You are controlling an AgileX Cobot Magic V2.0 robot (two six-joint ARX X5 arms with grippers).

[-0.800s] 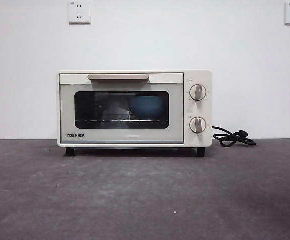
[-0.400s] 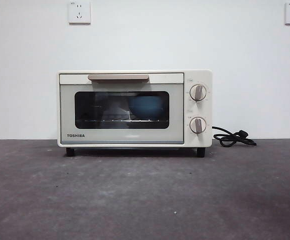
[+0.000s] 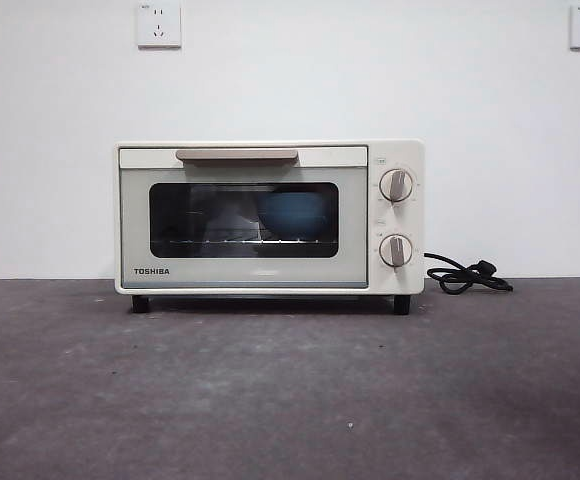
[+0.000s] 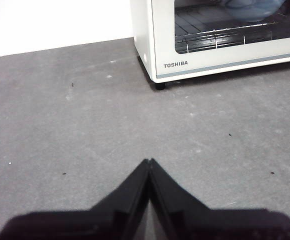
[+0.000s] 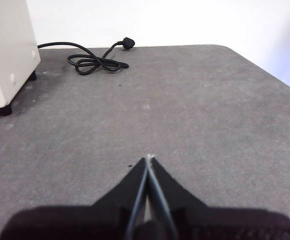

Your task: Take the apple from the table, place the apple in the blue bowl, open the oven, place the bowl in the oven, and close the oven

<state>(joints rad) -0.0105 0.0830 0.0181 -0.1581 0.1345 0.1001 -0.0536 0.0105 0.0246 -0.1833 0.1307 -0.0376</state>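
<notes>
Both arms hover low over the mottled grey counter (image 3: 290, 400), left pincer (image 4: 149, 161) and right pincer (image 5: 148, 160) pressed together empty, facing the boxy cream oven (image 3: 270, 215) with its door closed and the blue bowl (image 3: 292, 213) behind dark glass.

"TOSHIBA" on oven (image 3: 270, 217) door, lower left.

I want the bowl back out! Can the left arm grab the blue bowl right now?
Probably not. The blue bowl sits inside the oven behind its closed door, and the left gripper is shut, back over the table.
</notes>
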